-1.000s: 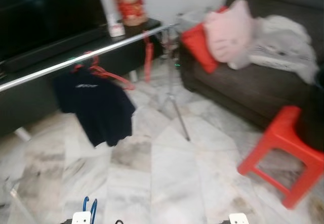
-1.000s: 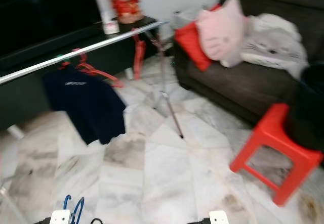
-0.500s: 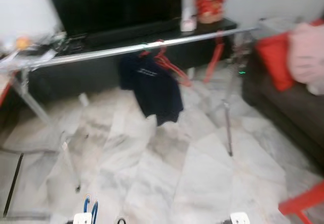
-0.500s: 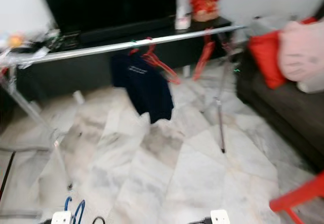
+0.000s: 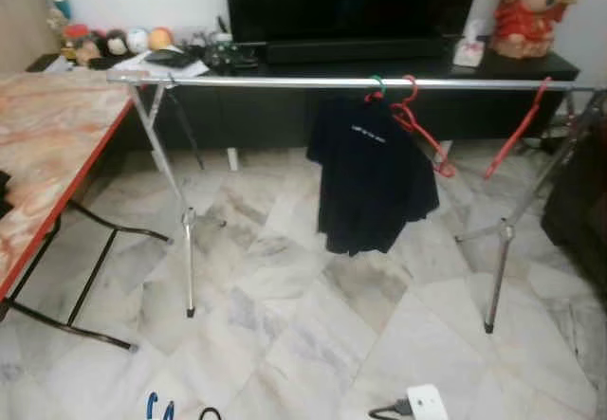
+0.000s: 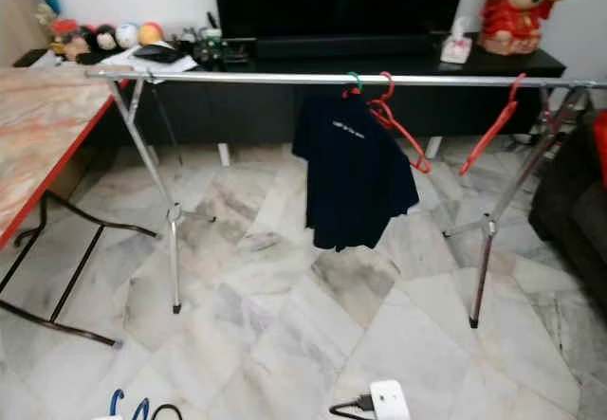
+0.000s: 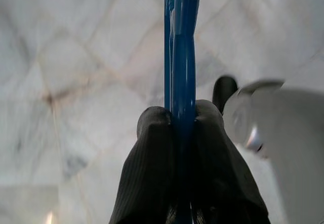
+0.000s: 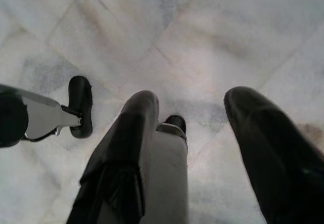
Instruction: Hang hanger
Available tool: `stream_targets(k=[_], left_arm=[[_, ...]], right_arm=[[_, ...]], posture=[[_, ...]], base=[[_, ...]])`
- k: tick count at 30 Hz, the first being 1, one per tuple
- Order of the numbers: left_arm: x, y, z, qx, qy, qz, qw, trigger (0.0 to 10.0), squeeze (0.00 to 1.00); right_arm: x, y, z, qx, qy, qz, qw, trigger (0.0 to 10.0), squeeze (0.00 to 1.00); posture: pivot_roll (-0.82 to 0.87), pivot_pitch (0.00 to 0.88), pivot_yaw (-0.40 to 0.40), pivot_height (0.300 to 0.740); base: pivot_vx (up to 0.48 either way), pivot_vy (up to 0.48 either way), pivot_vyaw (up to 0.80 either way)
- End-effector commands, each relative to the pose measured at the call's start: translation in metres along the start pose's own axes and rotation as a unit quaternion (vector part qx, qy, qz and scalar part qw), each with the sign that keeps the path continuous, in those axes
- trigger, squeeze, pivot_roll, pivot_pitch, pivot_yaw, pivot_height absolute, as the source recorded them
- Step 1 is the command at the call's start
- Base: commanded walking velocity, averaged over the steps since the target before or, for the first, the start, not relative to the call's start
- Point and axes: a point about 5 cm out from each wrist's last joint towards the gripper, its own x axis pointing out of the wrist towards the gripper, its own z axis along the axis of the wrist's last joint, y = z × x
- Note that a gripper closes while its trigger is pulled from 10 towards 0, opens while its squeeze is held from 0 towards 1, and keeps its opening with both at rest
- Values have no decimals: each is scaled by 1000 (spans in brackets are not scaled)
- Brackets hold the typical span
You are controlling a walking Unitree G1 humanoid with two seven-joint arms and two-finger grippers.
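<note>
Marble floor (image 5: 313, 344), clothes rail (image 5: 285, 82) spanning ahead of a TV stand (image 6: 285, 107). Blue hanger (image 7: 182, 72) clenched between left gripper (image 7: 182, 133) fingers, low beside the body. Likely light, stiff, slick plastic; best held near the hook's neck. Right gripper (image 8: 202, 133) spread, empty. Black shirt (image 5: 372, 178), red hangers (image 5: 422, 126) already on the rail.

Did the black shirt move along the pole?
No. The black shirt hangs beside the red hangers on the pole as before; the camera turned.
</note>
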Motion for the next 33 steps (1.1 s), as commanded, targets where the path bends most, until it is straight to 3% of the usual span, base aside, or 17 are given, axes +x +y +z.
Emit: stream_targets(k=[1,33], left_arm=[[1,1,4,-4,-10,-2,1000,10000,0],[1,-2,6,-12,-10,-5,1000,10000,0]], right_arm=[[-2,-3,-9,18,9,0,1000,10000,0],[-1,0,-4,-12,10,18,1000,10000,0]], posture=[[-134,0,39,740],[-120,0,28,740]], base=[[0,0,0],[310,0,0]])
